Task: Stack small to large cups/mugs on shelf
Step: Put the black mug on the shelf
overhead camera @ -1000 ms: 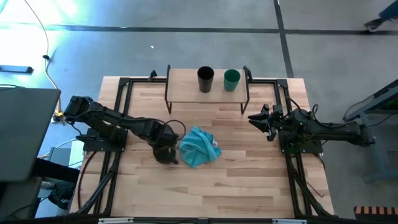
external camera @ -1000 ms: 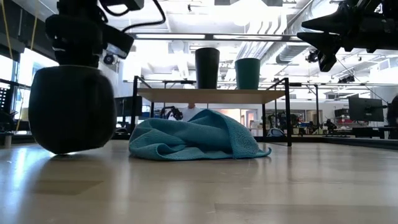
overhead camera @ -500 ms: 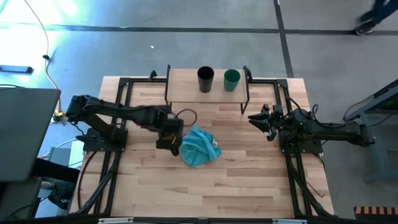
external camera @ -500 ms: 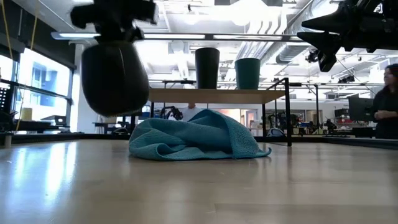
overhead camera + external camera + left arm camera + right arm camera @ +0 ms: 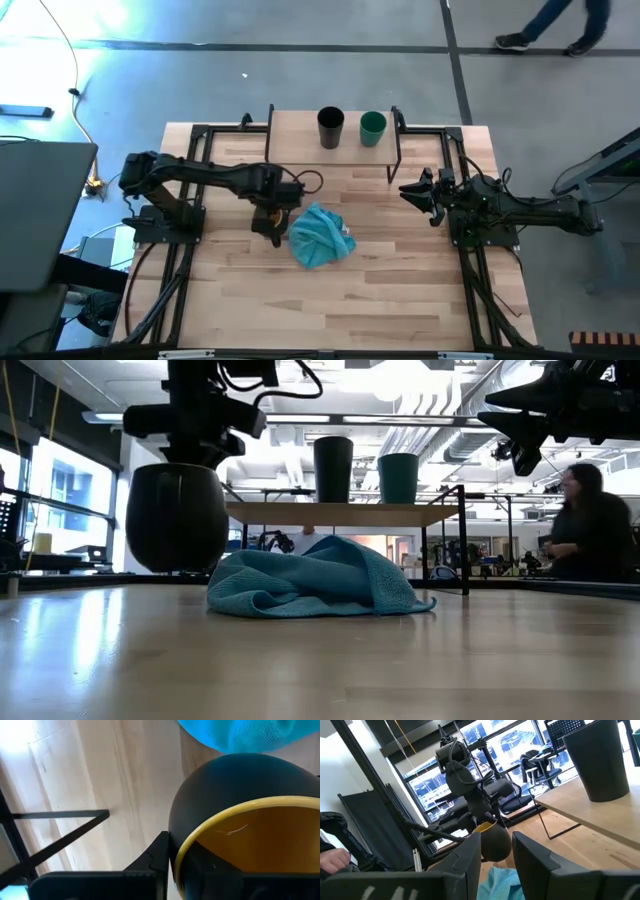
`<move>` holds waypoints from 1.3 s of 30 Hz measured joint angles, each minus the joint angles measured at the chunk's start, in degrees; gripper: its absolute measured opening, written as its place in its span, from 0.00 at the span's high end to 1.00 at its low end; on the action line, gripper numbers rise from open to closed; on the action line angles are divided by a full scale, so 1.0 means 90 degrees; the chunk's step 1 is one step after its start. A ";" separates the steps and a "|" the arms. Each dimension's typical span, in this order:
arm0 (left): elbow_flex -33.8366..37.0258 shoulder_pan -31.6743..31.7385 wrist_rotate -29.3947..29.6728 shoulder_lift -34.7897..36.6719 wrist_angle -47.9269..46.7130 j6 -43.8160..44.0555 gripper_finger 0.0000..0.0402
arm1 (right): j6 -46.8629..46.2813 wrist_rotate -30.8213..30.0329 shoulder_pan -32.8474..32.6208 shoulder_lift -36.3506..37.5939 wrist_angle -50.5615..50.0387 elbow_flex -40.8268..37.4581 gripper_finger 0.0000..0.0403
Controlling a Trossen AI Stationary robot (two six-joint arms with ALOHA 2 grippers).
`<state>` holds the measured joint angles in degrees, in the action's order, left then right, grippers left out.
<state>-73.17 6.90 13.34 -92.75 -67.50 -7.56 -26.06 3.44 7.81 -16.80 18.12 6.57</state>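
- Your left hand (image 5: 268, 213), left of centre in the high view, is pinching the rim of the dark mug (image 5: 178, 517) and holding it clear of the bench (image 5: 400, 290), just left of the teal cloth (image 5: 320, 236).
- Carry the mug level, yellow inside facing up, and raise it above the shelf (image 5: 300, 145) before you cross its near edge, or its base may catch on the board.
- The shelf's left part looks free; aim there, beside the black cup (image 5: 330, 127), and set the mug flat before you let go.
- Keep away from the cloth as you swing.
- Your right hand (image 5: 425, 196) waits at centre right, fingers spread and holding nothing.
- Count: one dark mug, one black cup, one green cup (image 5: 372, 127), one cloth, one shelf, two arms.
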 joint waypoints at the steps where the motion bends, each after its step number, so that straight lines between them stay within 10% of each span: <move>1: 0.0000 -0.0002 -0.0037 -0.0019 0.0019 -0.0021 0.95 | 0.0004 0.0000 0.0000 0.0000 -0.0002 0.0001 0.74; 39: 0.0000 0.0029 -0.0546 -0.0444 0.0216 0.0040 0.82 | -0.0056 0.0000 0.0000 -0.0002 -0.0059 0.0002 0.74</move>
<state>-73.17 7.16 8.43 -96.75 -65.56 -7.20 -26.57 3.44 7.81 -16.82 17.58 6.59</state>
